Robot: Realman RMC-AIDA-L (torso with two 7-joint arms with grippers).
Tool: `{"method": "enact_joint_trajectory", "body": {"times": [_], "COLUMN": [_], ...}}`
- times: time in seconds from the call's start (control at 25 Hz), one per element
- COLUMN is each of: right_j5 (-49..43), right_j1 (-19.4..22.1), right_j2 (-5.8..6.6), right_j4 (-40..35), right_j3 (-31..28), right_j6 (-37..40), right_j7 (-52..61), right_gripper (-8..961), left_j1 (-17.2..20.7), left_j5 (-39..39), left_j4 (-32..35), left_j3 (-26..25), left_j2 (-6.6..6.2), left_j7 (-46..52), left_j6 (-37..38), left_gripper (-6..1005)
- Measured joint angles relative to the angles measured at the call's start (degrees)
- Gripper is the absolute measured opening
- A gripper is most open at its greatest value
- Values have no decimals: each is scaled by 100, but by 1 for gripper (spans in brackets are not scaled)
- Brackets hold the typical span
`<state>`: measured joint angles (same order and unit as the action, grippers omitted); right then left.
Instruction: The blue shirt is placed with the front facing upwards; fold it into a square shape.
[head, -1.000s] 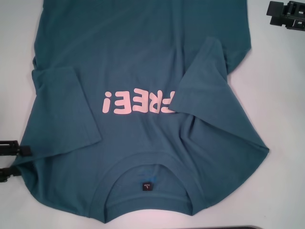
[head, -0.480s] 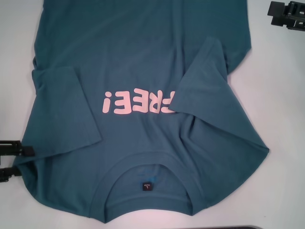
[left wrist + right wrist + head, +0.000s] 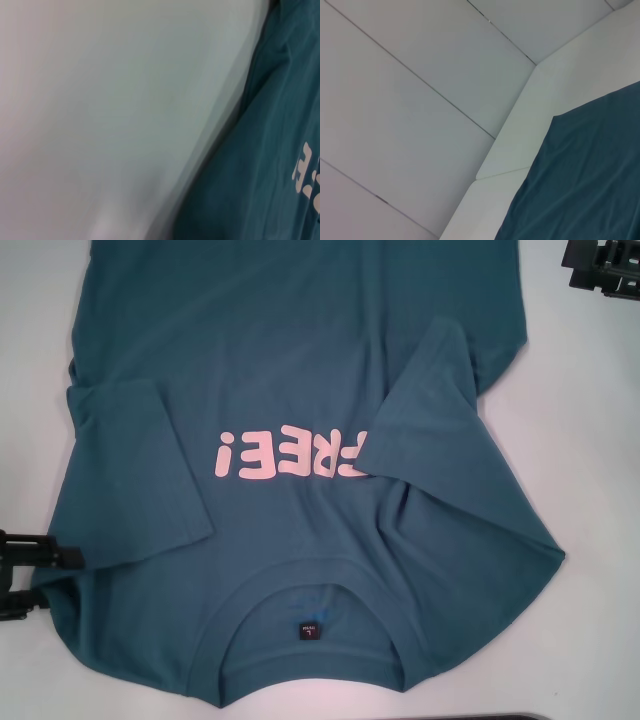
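Observation:
The blue shirt (image 3: 300,360) lies flat on the white table (image 3: 590,420), front up, with its neck and small dark label (image 3: 309,629) nearest me. The pink lettering (image 3: 290,455) reads upside down. Both sleeves are folded inward onto the chest, one sleeve (image 3: 140,470) on the left and one (image 3: 430,400) on the right covering the end of the lettering. My left gripper (image 3: 40,580) is open at the shirt's near left shoulder edge, its upper finger (image 3: 55,557) over the cloth. My right gripper (image 3: 603,265) is at the far right corner, off the shirt.
The left wrist view shows bare table beside the shirt (image 3: 260,165). The right wrist view shows the shirt's hem corner (image 3: 585,175), the table edge (image 3: 520,135) and floor tiles (image 3: 395,100) beyond. A dark strip (image 3: 500,717) lies along the near edge.
My left gripper has slid a little to the right, onto the shirt's shoulder edge. The right gripper has drawn slightly farther toward the far corner. The shirt has not moved.

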<state>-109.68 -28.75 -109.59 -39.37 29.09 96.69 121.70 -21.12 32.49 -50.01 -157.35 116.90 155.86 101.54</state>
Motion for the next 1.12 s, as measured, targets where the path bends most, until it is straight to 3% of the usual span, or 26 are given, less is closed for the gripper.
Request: {"method": "enact_joint_trajectory", "body": {"times": [0.36,0.6,1.04,1.12], "right_j5": [0,2,9,9], "right_j1": [-7,26,47,42], "right_j2": [2,8,11,16], "right_j4": [0,0,7,8], "right_j3": [-24,-113,-209,-211], "right_j6": [2,39,54,58], "right_j7": [3,3,3,3], "right_gripper": [913,913,913,913], "left_j1": [-64,-134,-147,-140], "left_j5": [-8,-4,-33,-33], "left_j4": [-37,-651,-615,-607], "left_j3": [97,153,205,239], "left_j2": [22,218,163,163], "left_j7": [143,224,249,247], "left_j6": [-96,86,96,107], "left_gripper": [495,487,63,51]}}
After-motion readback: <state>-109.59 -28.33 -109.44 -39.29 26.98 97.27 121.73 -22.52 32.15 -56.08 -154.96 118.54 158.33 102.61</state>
